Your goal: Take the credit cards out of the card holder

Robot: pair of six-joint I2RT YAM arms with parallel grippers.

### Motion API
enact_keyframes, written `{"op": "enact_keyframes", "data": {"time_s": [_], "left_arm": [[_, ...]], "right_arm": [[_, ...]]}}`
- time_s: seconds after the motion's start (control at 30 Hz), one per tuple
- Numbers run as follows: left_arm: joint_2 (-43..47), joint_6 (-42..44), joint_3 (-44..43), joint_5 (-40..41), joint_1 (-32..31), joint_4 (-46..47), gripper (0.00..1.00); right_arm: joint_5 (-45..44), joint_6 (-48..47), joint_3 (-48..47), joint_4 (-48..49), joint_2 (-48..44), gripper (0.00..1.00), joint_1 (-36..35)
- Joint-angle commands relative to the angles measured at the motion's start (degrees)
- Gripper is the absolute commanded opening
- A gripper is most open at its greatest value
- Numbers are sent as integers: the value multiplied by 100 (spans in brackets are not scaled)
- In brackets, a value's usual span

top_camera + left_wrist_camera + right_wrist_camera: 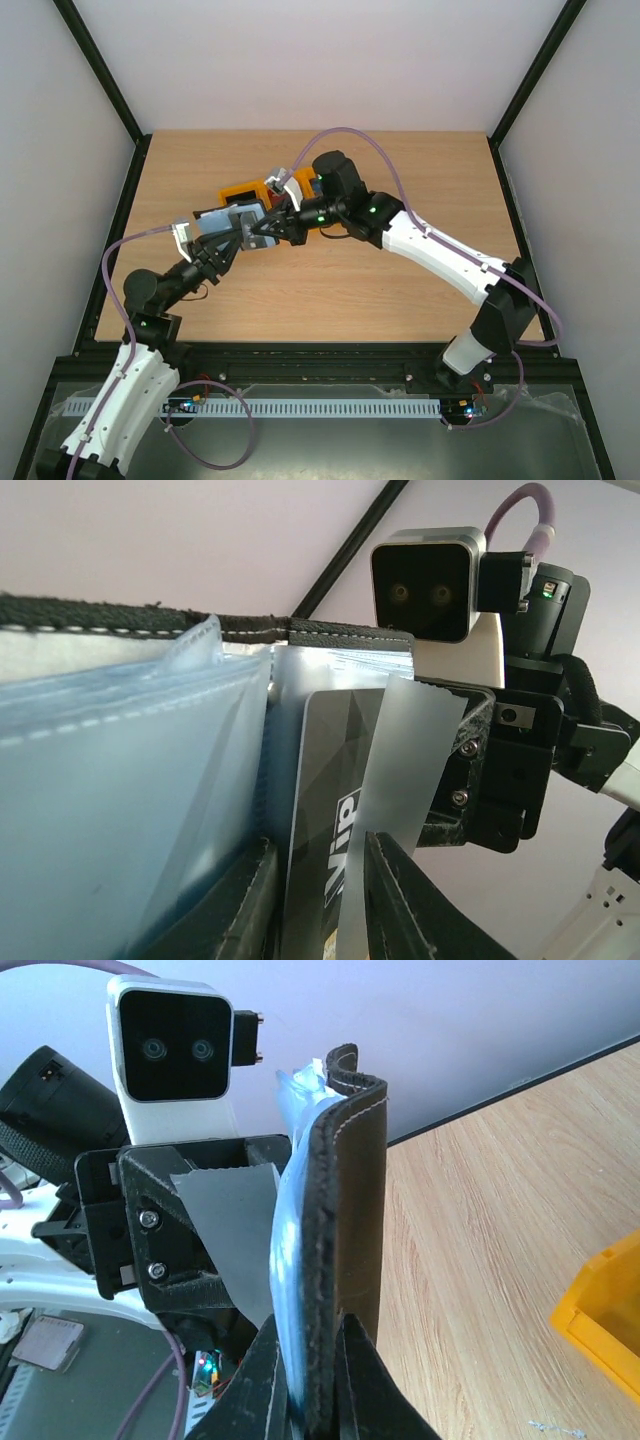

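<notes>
Bright, even light — soft shadows, wrist close-ups slightly blurred.

This is looking like a robotics lab test cell: plain white panels (50, 200) in black framing (98, 68) are enclosing a wooden tabletop (400, 290), with the left arm (128, 385) and right arm (440, 252) standing bolted to a black rail (320, 352) along the near edge.

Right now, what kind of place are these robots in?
Probably a robot lab test booth: a wooden table boxed in by white walls, with a left arm and a right arm bolted at its edge.
</notes>
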State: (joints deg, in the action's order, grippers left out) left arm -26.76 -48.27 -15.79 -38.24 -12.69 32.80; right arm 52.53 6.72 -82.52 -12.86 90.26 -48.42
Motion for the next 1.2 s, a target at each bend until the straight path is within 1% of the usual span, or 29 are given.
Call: {"op": "enact_keyframes", "data": {"time_s": [0.0, 0.1, 0.13, 0.2, 0.23, 0.33, 0.43, 0.53, 0.67, 0.77, 0.8, 0.9, 1.0, 1.07, 1.17], "left_arm": [[-127, 226, -75, -540, -152, 302, 25], [-115, 256, -66, -710, -168, 438, 20], [-106, 257, -61, -764, -175, 486, 16], [-82, 316, -65, -798, -175, 505, 3], [-65, 344, -77, -787, -172, 487, 3], [9, 450, -135, -727, -163, 318, 2], [139, 509, -163, -449, -142, 34, 2], [202, 518, -123, -278, -67, -28, 2], [265, 587, -176, -27, 61, -257, 2], [286, 594, -183, -3, 116, -327, 3], [278, 596, -179, -8, 126, -333, 2], [268, 643, -183, 34, 143, -418, 3], [292, 749, -260, 99, 202, -559, 3], [316, 915, -335, 132, 235, -759, 2], [361, 1173, -402, 179, 283, -1011, 3]], "right_arm": [[137, 198, -263, 675, 281, 2, -130], [183, 275, -368, 661, 448, 2, -132], [204, 306, -358, 715, 456, 2, -132], [210, 315, -312, 797, 437, 2, -123], [215, 307, -305, 810, 413, 2, -112], [229, 319, -136, 856, 298, 2, -15], [273, 511, 210, 1101, 76, 4, 191], [432, 620, 485, 1276, -84, 11, 294], [385, 410, 683, 995, -303, 14, 428], [469, 370, 910, 926, -455, 14, 531], [510, 355, 939, 902, -478, 13, 549], [474, 243, 966, 652, -510, 2, 577], [271, 90, 1055, 390, -611, 2, 708], [114, 93, 1194, 263, -708, 2, 904], [107, 181, 1419, 139, -806, 2, 1241]]}}
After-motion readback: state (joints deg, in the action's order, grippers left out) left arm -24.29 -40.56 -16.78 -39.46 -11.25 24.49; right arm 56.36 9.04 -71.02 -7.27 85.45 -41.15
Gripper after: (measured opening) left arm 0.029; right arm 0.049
